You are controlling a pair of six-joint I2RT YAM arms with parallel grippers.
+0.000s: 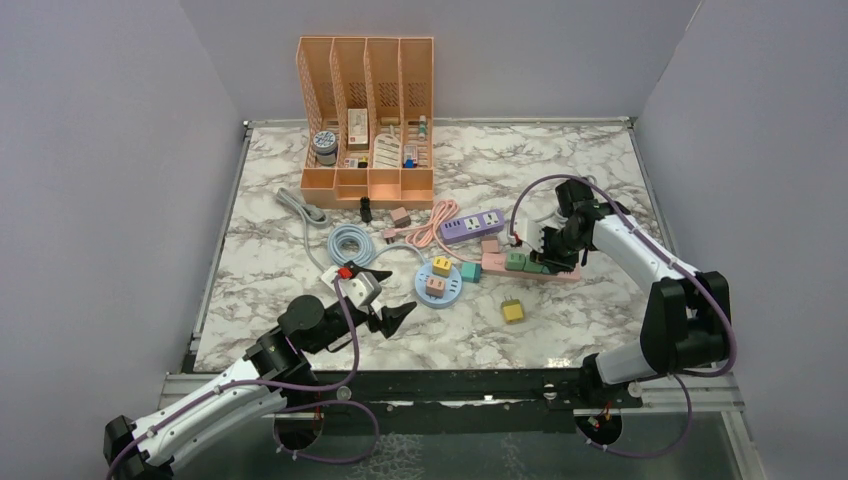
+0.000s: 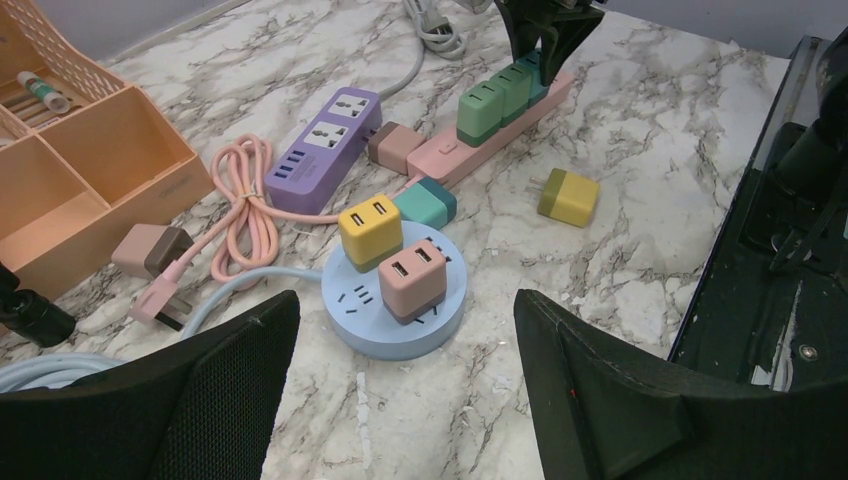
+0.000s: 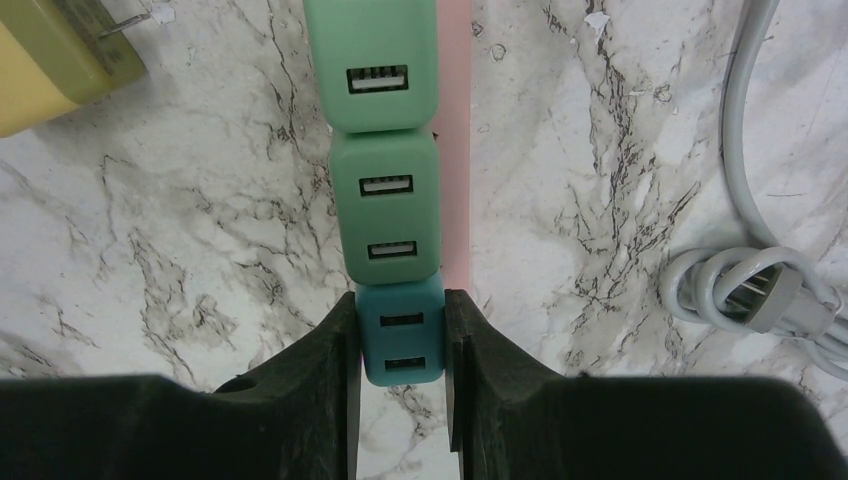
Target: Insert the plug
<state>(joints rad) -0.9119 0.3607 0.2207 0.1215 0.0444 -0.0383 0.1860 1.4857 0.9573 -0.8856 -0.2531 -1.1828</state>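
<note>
My right gripper [image 3: 402, 300] is shut on a teal plug [image 3: 402, 335] at the end of the pink power strip [image 3: 455, 150]. The plug stands in line with two green plugs [image 3: 385, 205] on that strip. I cannot tell how deep it sits. In the top view the right gripper [image 1: 548, 252] is over the strip's right end [image 1: 497, 266]. My left gripper [image 1: 392, 296] is open and empty. It hovers near a round blue socket [image 2: 360, 320] that holds a yellow plug [image 2: 370, 232] and a pink plug [image 2: 411, 280]. A loose olive-yellow plug [image 1: 512, 311] lies on the table.
A purple power strip [image 1: 472, 225] with a coiled pink cable [image 2: 245, 215] lies behind the round socket. An orange desk organizer [image 1: 367, 110] stands at the back. A grey cable with its plug [image 3: 760, 290] lies behind the pink strip. Another teal plug [image 2: 427, 203] lies beside the round socket.
</note>
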